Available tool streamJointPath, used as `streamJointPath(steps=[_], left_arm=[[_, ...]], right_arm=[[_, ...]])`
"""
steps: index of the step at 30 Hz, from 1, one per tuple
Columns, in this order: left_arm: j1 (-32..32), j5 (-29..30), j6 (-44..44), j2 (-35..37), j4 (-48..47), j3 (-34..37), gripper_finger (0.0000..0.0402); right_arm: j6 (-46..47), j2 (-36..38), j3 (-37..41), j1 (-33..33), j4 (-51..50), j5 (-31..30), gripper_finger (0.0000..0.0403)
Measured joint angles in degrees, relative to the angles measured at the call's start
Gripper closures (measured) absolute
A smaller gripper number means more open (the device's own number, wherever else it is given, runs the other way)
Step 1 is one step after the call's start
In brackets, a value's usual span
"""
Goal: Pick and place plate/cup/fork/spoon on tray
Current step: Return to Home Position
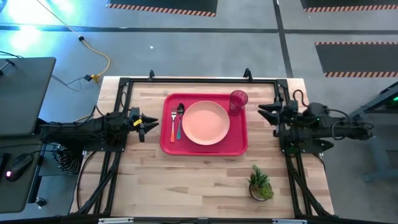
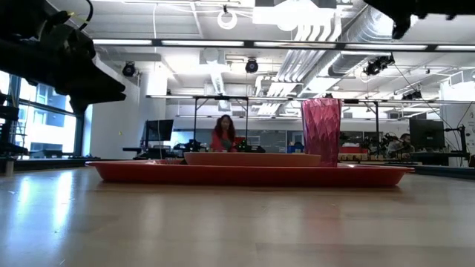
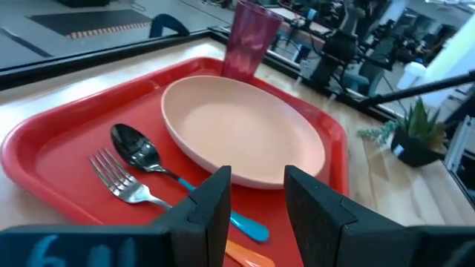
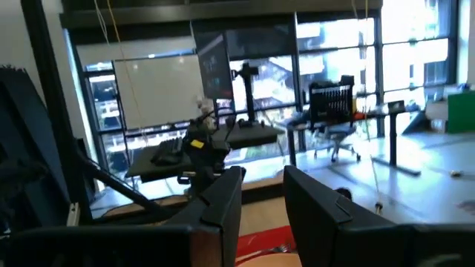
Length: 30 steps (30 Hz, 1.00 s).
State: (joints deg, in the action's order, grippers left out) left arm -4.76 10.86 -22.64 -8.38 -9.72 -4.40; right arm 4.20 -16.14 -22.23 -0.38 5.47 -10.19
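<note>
Ahead of your parted, empty left claw [image 1: 148,124] lies the tray [image 1: 166,140]; draw straight back, likewise the parted right claw [image 1: 262,112] near the cup [image 1: 238,99].

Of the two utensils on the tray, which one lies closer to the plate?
The spoon, with the light-blue handle. It lies right beside the plate, while the orange-handled fork lies on the spoon's far side.

Plate [image 1: 206,122] central on tray [image 1: 236,147], fork [image 1: 173,125] and spoon [image 1: 180,121] left, cup [image 1: 238,101] at right-rear corner.
</note>
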Motion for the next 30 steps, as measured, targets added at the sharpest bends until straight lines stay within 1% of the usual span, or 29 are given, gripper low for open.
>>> streamJointPath(steps=[5,9,12,15,19,23,25,30], left_arm=[[0.0,1.4,0.5,0.0,0.1,0.0,0.0287],[0.0,1.4,5.1,0.0,0.1,0.0,0.0287],[0.0,1.4,7.9,0.0,0.1,0.0,0.0287],[0.0,1.7,8.2,-0.1,0.1,0.0,0.0287],[-0.1,1.8,8.2,-0.1,0.1,0.0,0.0287],[-0.1,1.8,9.2,-0.1,0.1,0.0,0.0287],[-0.1,2.7,11.3,-0.1,0.2,0.0,0.0287],[-0.1,6.2,12.7,-0.1,0.5,0.0,0.0287]], right_arm=[[-1.2,8.1,8.9,0.0,0.7,0.6,0.0309],[-1.7,12.7,16.8,0.0,6.3,2.8,0.0309],[-0.2,15.6,21.1,0.0,6.7,2.8,0.0309],[2.1,15.7,21.5,0.0,1.9,3.7,0.0309],[1.8,15.4,21.4,0.0,0.3,5.2,0.0309],[1.8,15.3,21.3,0.0,-4.8,5.4,0.0309],[0.9,14.8,21.3,0.0,-4.7,6.0,0.0309],[-0.3,14.0,21.3,0.0,-4.8,6.0,0.0309]])
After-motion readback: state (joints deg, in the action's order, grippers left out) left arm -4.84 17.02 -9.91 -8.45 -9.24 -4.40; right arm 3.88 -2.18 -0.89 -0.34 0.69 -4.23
